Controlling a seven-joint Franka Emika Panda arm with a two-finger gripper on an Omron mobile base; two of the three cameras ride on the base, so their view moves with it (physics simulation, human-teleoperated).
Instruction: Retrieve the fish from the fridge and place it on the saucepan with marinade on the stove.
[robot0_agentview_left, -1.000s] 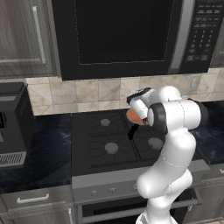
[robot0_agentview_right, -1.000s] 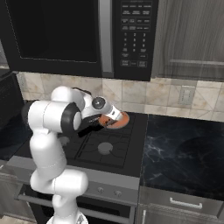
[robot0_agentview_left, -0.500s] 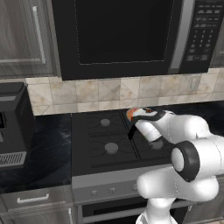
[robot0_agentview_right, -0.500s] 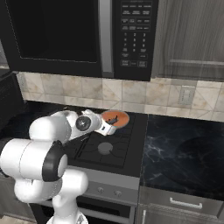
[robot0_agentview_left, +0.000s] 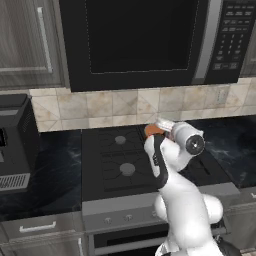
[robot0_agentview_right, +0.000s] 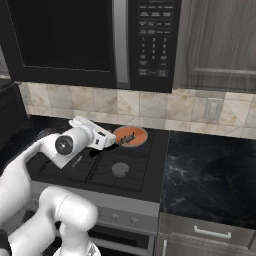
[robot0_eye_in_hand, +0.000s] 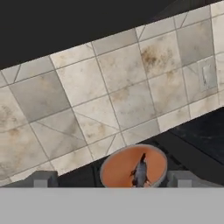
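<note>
Hand view: your released gripper (robot0_eye_in_hand: 112, 180) frames the saucepan (robot0_eye_in_hand: 134, 168) at 6 o'clock; fish (robot0_eye_in_hand: 140, 171) lies in marinade (robot0_eye_in_hand: 119, 168), tiled wall close behind.

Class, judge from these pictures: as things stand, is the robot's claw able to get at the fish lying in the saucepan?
Probably yes. The claw is open and points at the saucepan on the stove, where the fish lies uncovered in the marinade, nothing between them.
</note>
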